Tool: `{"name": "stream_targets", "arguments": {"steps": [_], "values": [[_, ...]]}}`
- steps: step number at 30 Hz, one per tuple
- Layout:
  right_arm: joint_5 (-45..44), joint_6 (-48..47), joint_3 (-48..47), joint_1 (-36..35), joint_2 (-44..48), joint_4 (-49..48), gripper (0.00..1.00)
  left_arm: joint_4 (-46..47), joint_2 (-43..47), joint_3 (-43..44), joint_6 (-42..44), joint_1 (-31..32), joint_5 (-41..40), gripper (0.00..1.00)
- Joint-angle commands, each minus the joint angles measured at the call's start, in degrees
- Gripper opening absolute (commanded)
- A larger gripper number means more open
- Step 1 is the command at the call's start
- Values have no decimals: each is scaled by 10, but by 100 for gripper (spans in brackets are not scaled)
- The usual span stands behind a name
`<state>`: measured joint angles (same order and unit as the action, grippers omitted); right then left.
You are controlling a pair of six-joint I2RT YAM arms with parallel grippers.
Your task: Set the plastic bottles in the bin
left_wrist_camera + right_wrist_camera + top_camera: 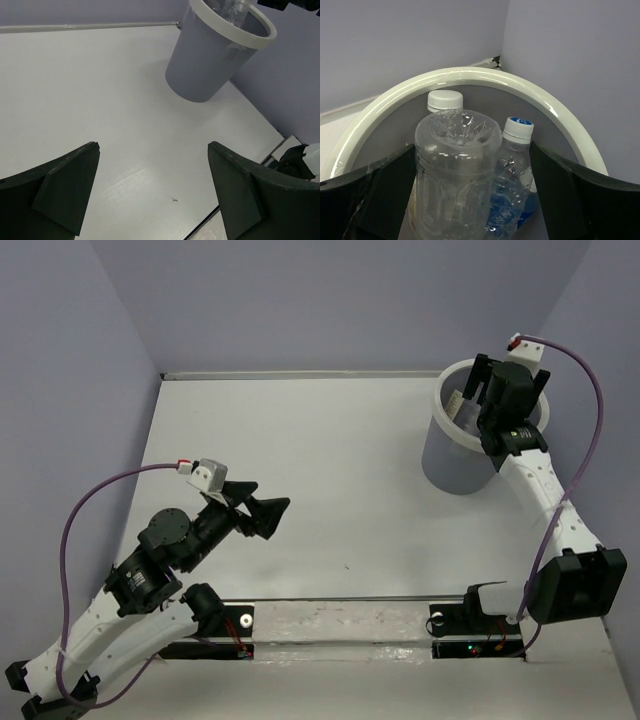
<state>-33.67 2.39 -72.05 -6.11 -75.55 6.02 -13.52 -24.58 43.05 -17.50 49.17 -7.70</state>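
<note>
Over the bin (pixel 470 76), the right gripper (pixel 471 155) hung with its fingers spread wide and clamped on nothing; the wide unlabelled bottle (pixel 455 165) stood between them inside the rim, close against the left finger and apart from the right one. Just beside it stood a blue-labelled bottle (pixel 512 190), and the white cap (pixel 445 100) of a third showed behind. The likeliest trouble lay in the lift-out: with the wide bottle sitting high and snug to one finger, a rise that drifted sideways could hook it and drag it back over the rim, or knock the rim and tip the bin, which stood near the table's far right corner. A straight vertical exit seemed safest. The right arm (pixel 545 490) reached forward from its base, wrist held nearly level over the bin. The left gripper (pixel 153 146) hovered above the table (pixel 100 100), likewise agape and empty, its arm (pixel 150 580) folded back near its base.
</note>
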Motion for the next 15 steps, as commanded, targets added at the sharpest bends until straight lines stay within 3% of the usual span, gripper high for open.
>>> {"name": "stream_targets", "arguments": {"steps": [1, 5, 9, 13, 15], "values": [[-2, 18, -55, 3, 38, 20, 100, 5, -10, 5, 4, 3, -21, 99], [47, 56, -108, 3, 67, 60, 100, 2, -19, 6, 2, 2, -35, 99], [175, 108, -106, 3, 116, 65, 100, -1, -38, 8, 1, -4, -44, 99], [287, 177, -33, 3, 195, 37, 100, -1, -53, 12, 2, -7, -41, 99], [334, 237, 51, 3, 253, 4, 100, 8, -53, 12, 4, -9, -31, 99]]}}
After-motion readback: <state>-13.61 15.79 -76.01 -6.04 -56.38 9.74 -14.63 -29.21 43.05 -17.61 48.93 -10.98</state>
